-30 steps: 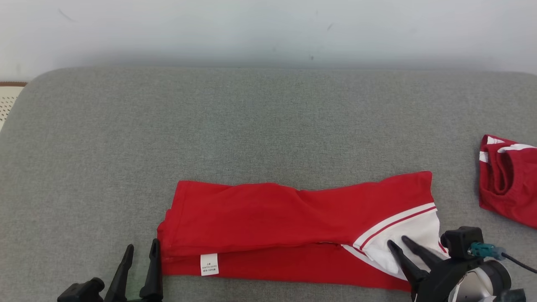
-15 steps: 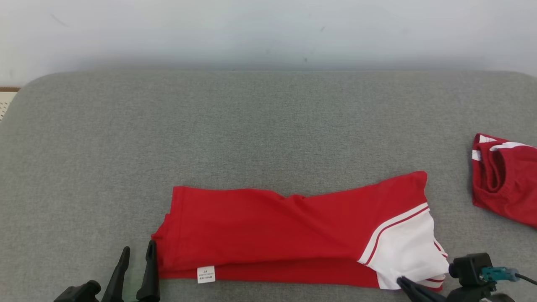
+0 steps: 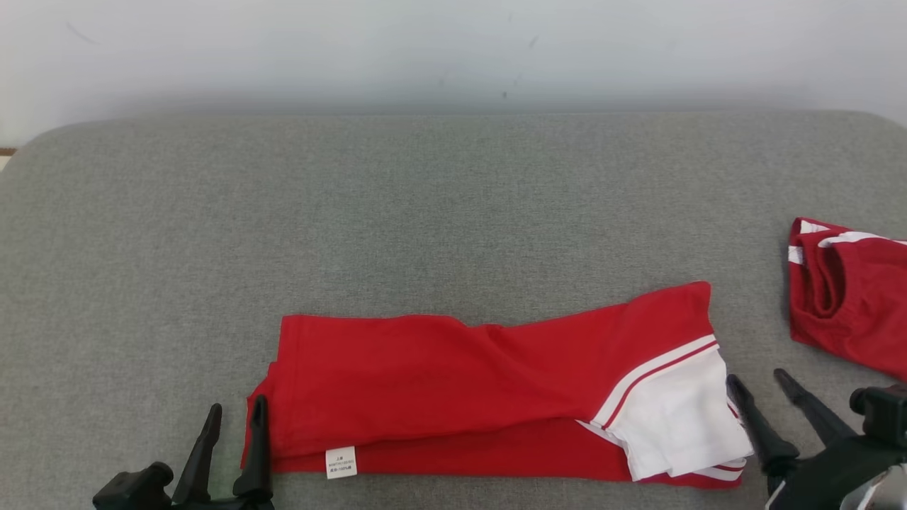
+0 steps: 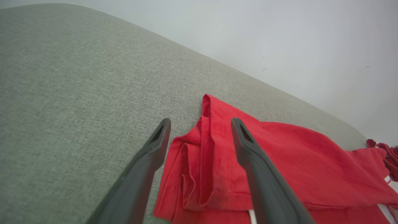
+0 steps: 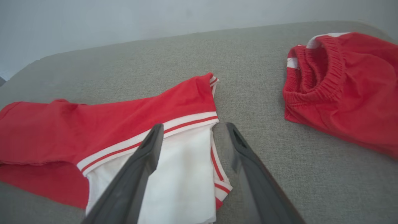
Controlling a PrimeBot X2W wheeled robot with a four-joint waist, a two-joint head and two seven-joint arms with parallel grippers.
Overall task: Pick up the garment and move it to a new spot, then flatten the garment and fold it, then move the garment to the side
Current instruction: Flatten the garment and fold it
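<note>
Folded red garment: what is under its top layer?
On the folded red garment, a lower layer shows along the near edge, with a white label; the rest is covered.

I see the red garment [image 3: 439, 382] folded into a long band, lying flat on the grey surface [image 3: 425, 212] near me; white striped panel [image 3: 680, 418] at its right end, apparently a sleeve.

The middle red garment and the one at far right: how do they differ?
The middle garment lies folded flat in a long band; the right garment is bunched. The middle garment shows a white panel; the right garment an elastic waistband. Both are red with white trim.
</note>
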